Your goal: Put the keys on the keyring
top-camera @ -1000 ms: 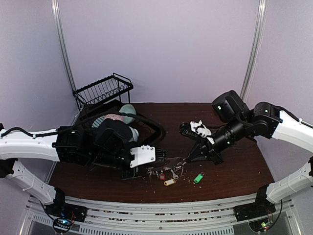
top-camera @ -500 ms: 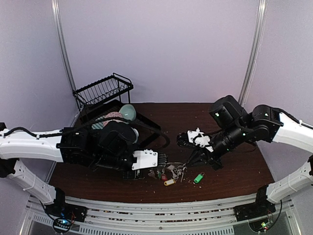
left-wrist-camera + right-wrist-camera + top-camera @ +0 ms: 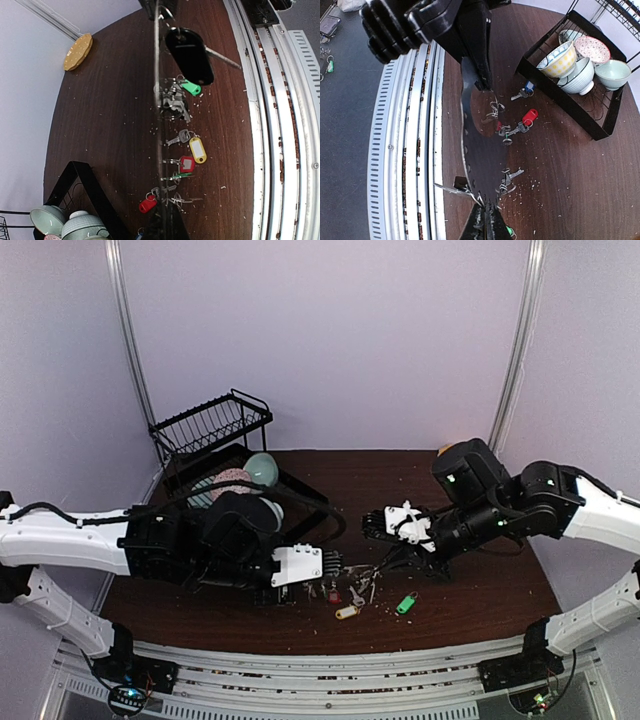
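Both arms meet well above the front of the desk (image 3: 100, 125) with the keyring (image 3: 480, 145) stretched between them, lifted clear of the wood and turned on edge. The left pincer (image 3: 167, 227) is clamped on one end of the ring and the right pincer (image 3: 486, 225) is pinched narrow on the opposite end. A black-tagged key (image 3: 190, 54) hangs at the ring close to the right pincer. The other keys lie scattered on the desk beneath the ring: a green-tagged key (image 3: 190, 88), a yellow-tagged key (image 3: 197, 149), a red-tagged key (image 3: 186, 163), and a blue-tagged key (image 3: 528, 86) nearer the black rack (image 3: 555, 107) of bowls. A yellow plate (image 3: 78, 51) sits well apart at the far edge.
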{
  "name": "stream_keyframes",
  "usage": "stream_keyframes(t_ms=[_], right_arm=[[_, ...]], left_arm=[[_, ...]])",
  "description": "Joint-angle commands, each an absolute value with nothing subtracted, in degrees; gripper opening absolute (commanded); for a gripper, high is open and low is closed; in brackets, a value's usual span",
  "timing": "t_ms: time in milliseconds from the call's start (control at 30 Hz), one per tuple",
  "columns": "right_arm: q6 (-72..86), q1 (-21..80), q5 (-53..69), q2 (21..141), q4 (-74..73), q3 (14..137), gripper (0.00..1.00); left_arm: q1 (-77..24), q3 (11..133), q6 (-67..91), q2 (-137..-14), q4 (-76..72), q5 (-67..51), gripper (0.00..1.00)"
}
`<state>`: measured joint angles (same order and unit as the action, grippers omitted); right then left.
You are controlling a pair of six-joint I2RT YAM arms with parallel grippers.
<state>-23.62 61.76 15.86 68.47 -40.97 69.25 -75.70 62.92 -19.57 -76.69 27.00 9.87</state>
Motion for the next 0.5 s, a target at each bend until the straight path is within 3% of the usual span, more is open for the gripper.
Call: stream_keyframes(t_ms=[0,100,467], right_arm=[[-22.5,61.9,14.0,66.2,-34.3,68.7,0.08],[-22.2,61.9,13.5,66.0,-34.6,68.6,0.14],[-17.6,59.7,11.8,58.5,-28.6,63.5,0.58]], left_arm=[[-76.9,62.7,-19.1,-75.2,19.8,8.2,0.00],[-76.9,62.5,-18.5,-74.9,19.8,9.3,0.00],[-76.9,60.9,-16.6,-73.5,17.3,12.5,0.00]])
